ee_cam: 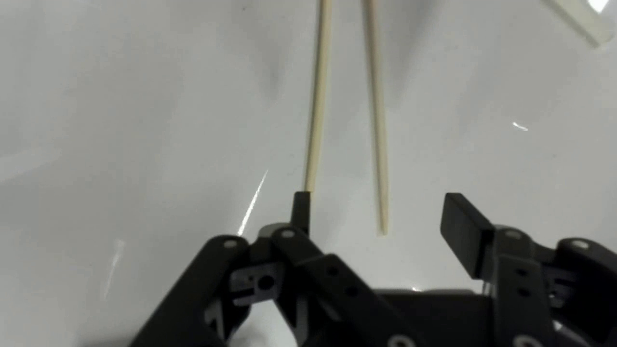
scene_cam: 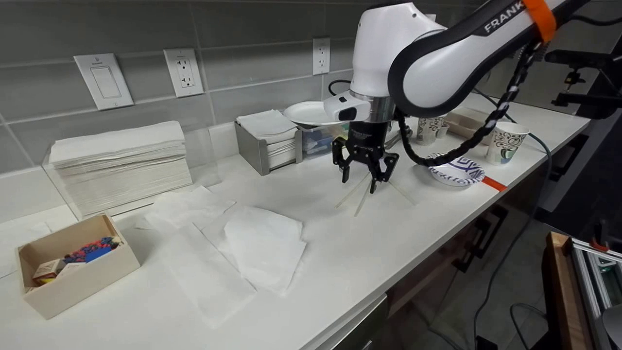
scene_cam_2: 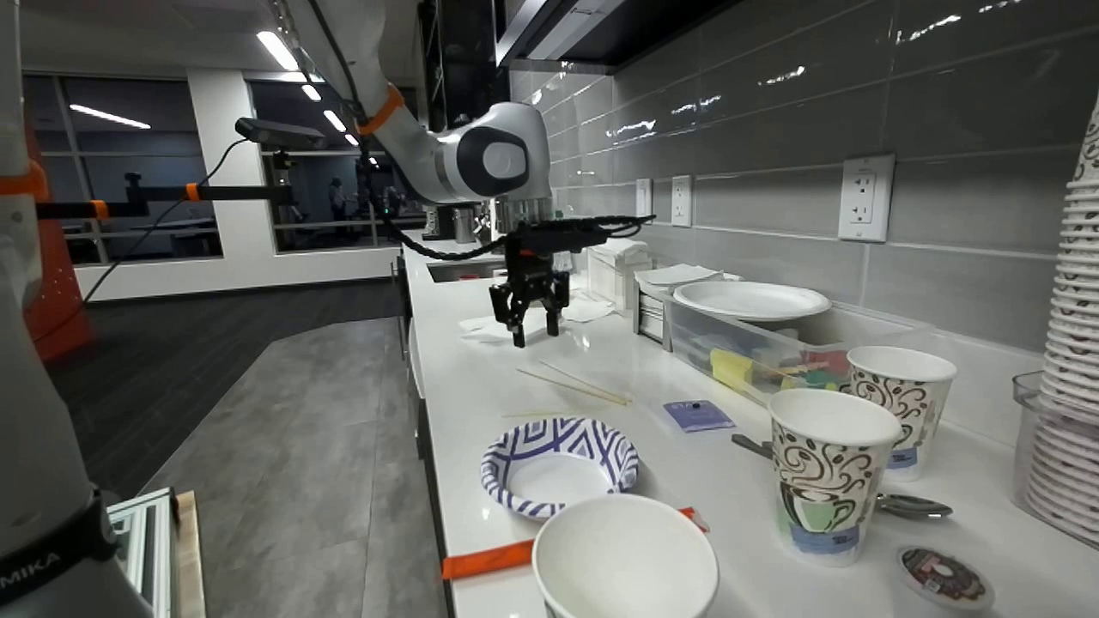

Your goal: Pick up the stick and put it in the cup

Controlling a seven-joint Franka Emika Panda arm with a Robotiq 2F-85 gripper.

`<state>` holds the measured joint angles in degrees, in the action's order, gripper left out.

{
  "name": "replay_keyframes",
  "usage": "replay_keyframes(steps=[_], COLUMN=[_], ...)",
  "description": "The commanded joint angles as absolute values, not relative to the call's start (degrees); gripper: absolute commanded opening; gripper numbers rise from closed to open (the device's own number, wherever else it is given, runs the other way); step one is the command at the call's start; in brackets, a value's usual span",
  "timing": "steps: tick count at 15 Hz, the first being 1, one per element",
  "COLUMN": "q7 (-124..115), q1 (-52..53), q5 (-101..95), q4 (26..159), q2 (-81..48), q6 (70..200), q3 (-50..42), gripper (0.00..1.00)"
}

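Wrist view: gripper (ee_cam: 378, 214), jaws parted, unladen. We list thin wooden stick (ee_cam: 380, 118) on countertop (ee_cam: 144, 144), end framed by the gap; fingertip (ee_cam: 301, 209) overlapping a second stick (ee_cam: 318, 96) could, we judge, pin it when lowered.

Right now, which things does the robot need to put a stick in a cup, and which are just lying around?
For the job:
end effector, open
thin sticks, I can't tell which one
paper cups, can't tell which

Just lying around:
blue-patterned bowl
purple packet
orange strip
loose napkins
wooden box
white plate
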<state>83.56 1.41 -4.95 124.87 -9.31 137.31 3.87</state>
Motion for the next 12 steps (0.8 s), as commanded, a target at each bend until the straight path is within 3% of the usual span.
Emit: replay_keyframes(steps=[1, 12], q7=[84.0, 84.1], q1=[0.9, -0.4], q5=[-7.3, -8.4], q4=[121.7, 115.7], q2=[-15.5, -22.9], q6=[142.3, 142.1], q3=[3.8, 4.7], gripper=[1.0, 1.0])
